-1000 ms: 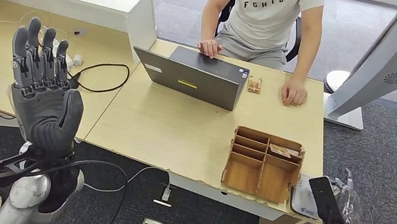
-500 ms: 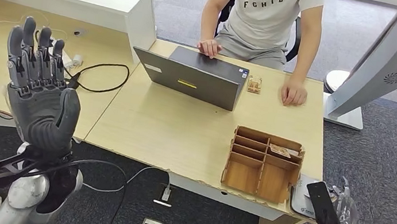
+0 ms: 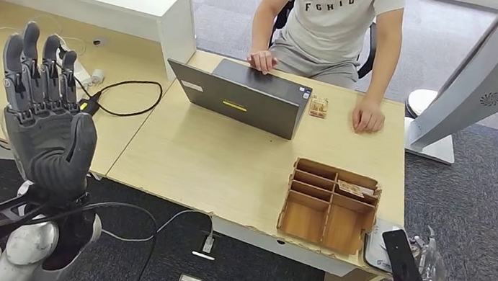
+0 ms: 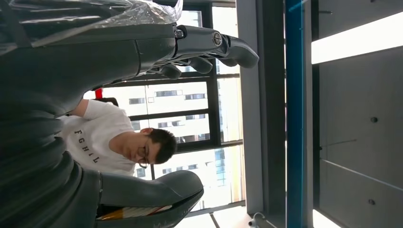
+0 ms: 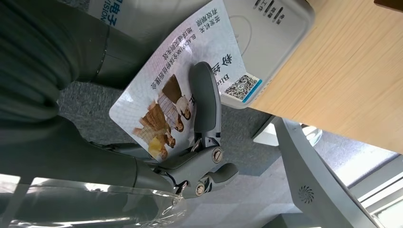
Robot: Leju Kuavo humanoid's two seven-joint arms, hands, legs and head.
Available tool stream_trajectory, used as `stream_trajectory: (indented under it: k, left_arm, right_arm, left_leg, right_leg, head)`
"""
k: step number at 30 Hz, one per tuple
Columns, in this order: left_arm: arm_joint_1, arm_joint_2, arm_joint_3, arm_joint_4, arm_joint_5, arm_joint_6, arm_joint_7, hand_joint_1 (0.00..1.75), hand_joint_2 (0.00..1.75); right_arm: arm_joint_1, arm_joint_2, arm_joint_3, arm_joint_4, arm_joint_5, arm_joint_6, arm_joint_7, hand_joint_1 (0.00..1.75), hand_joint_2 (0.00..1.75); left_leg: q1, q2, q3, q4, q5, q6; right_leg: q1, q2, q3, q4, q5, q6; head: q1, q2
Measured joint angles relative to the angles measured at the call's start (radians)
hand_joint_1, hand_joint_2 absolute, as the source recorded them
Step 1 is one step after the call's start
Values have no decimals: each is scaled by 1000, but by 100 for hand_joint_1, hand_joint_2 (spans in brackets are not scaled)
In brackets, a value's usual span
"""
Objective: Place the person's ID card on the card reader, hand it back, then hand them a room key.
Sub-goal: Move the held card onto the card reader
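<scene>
Start with your right hand (image 3: 425,269), low in the bottom right corner of the head view: it is pinching the ID card (image 5: 176,90), one finger lying flat across the printed face and the thumb behind it. The card sits partly over the near edge of the white card reader (image 3: 378,253), which rests on the near right corner of the table (image 3: 228,167), just beside the wooden organizer (image 3: 328,205).

If you are setting the card down, ease it further onto the reader's flat top and keep it level, so it lies fully on the pad rather than hanging off the table edge. Loosen the pinch only once the card rests on the surface. If you are lifting it, hold the pinch firm; a thin card slips easily.

Your left hand (image 3: 45,117) is raised on the left side of the frame with fingers spread upright and nothing in it. Keep it clear of the cables there.

Further up the frame is the laptop (image 3: 244,96), a small brown object you cannot identify beside it, then the seated person (image 3: 334,21), whose hand (image 3: 367,117) rests on the far right table edge. That is likely where the card goes back.
</scene>
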Motion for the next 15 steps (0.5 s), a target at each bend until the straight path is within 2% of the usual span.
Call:
stream_trajectory:
  k: [15]
  left_arm:
    - [26, 0, 13, -18, -28, 1, -11, 0, 175]
  right_arm:
    - [-75, 27, 33, 27, -1, -16, -54, 175, 175]
  left_leg:
    - [0, 0, 1, 0, 1, 0]
  right_leg:
    - [0, 0, 1, 0, 0, 0]
  head:
    - [0, 0]
